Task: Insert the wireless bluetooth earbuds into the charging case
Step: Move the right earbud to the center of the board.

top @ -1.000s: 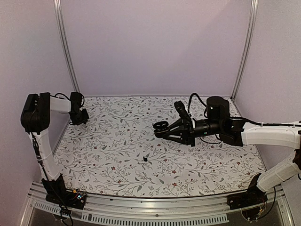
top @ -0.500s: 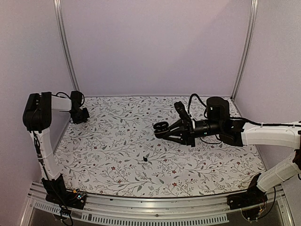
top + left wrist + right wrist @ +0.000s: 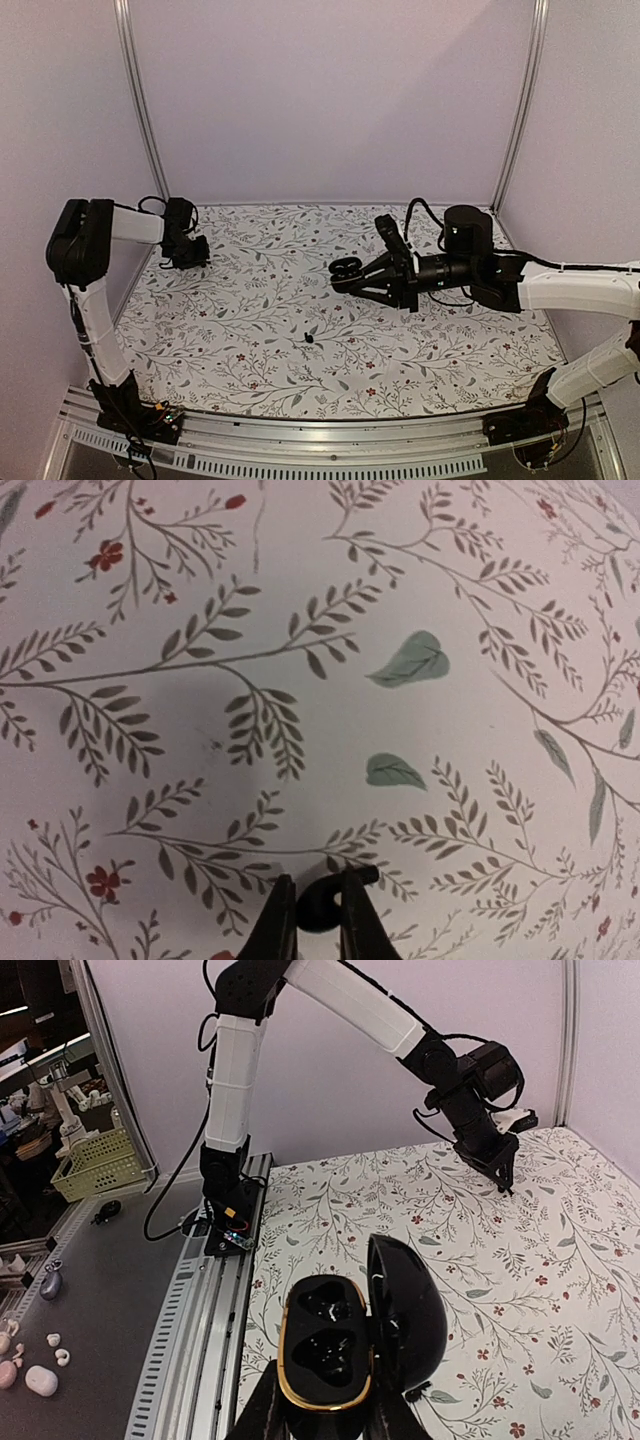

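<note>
The left gripper (image 3: 195,254) had shifted inward, its jaws clenched on a tiny black bean-shaped earbud (image 3: 318,910). The right gripper (image 3: 322,1407) grasped the open glossy black gold-rimmed charging case (image 3: 322,1345) between its jaws.

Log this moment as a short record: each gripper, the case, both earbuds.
left gripper: shut on first earbud, over the far-left part of the patterned cloth
right gripper: shut on charging case, held off the cloth
case lid: open, both wells look empty
second earbud: loose on the cloth, near the middle, nearer the bases than the case
progress: neither earbud in the case yet
</note>
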